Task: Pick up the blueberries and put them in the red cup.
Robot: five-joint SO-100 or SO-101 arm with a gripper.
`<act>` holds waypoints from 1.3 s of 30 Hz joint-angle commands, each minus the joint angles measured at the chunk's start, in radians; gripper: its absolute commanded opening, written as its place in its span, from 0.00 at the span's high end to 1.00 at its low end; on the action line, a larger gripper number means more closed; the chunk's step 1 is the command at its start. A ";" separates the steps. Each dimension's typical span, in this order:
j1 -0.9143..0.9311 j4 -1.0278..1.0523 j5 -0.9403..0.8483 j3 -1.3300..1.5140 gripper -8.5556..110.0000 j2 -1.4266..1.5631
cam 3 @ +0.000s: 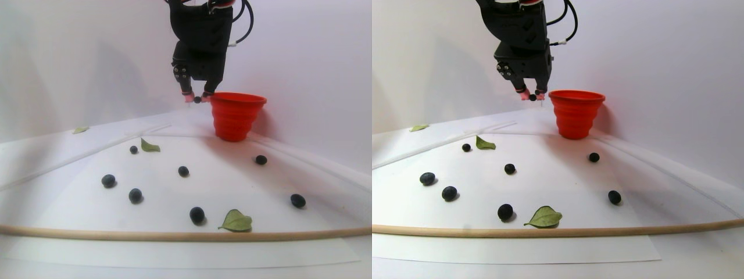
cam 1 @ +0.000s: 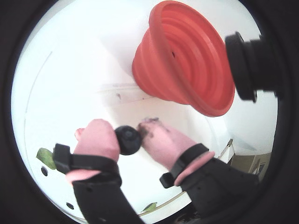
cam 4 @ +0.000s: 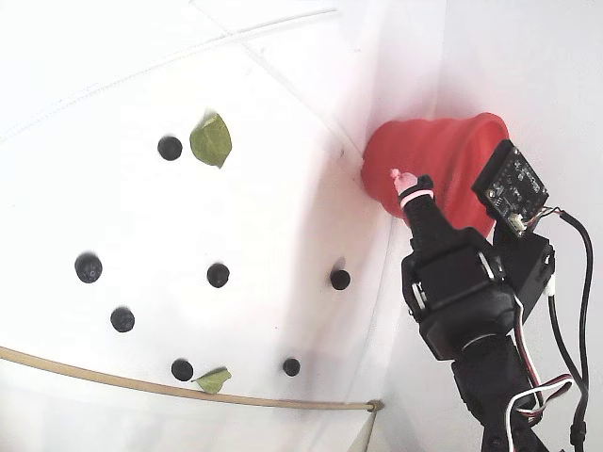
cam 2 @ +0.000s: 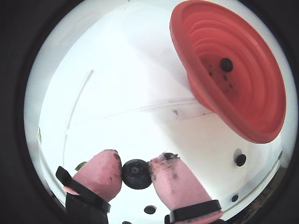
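Fingertips: pink pads (cam 1: 100,140) strapped on with black bands, one per finger, the right one in a wrist view smudged dark at its tip (cam 2: 170,170)
Gripper: gripper (cam 2: 136,173) pinched narrow on one berry, up in the air just left of the cup rim in the stereo pair view (cam 3: 197,99)
Held berry: berry (cam 1: 128,139) sits squarely between the two pads, touching both; round, matte, blue-black
Cup: red cup (cam 1: 187,60) upright at the back of the sheet, against the wall; stepped ribs, wide rim; the fixed view shows it partly behind the arm (cam 4: 443,151)
Inside the cup: one berry (cam 2: 226,64) already lying at the bottom, plus a few dark specks around it
Loose berries: seven on the sheet in the stereo pair view, well apart from each other, e.g. one nearest the front (cam 3: 197,214) and one nearest the cup (cam 3: 261,159)
Leaves: green leaf (cam 3: 235,221) at the front just beside the stick, another (cam 3: 149,146) further back next to a small berry
Stick: thin wooden stick (cam 3: 174,235) running along the front edge of the sheet
Sheet: white paper (cam 3: 174,192) on a white table
Writing: no brand or label I can read anywhere; the small circuit board (cam 4: 510,186) on the arm has markings too tiny to make out
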 commanded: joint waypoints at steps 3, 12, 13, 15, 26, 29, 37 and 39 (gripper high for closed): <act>0.011 0.048 -0.009 -0.005 0.84 0.184; 0.032 0.121 -0.023 -0.018 0.84 0.273; 0.037 0.133 -0.025 -0.023 0.84 0.279; 0.044 0.141 -0.032 -0.032 0.84 0.288; 0.095 0.164 -0.078 -0.080 0.84 0.307; 0.110 0.164 -0.089 -0.095 0.84 0.296; 0.150 0.164 -0.112 -0.158 0.84 0.252; 0.163 0.161 -0.121 -0.173 0.84 0.235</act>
